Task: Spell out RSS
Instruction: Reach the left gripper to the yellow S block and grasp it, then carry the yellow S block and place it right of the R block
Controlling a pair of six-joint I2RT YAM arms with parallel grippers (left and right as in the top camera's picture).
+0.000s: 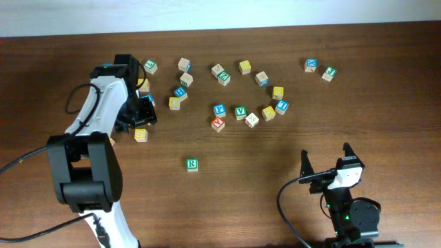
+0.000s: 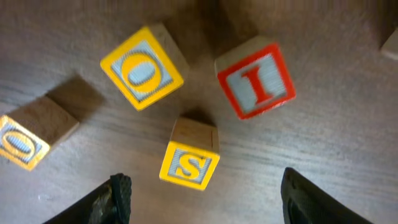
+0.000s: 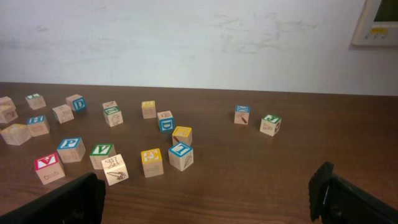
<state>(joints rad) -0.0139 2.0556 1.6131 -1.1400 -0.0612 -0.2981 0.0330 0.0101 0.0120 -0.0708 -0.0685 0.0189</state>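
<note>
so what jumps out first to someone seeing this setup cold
The left pincer is open and lined up on a yellow S block, with a yellow O block and a red I block just beyond it. From overhead, a green R block sits alone in the middle of the table, apart from the scatter of lettered blocks along the far side. The right pincer is open near the front right, holding nothing.
</note>
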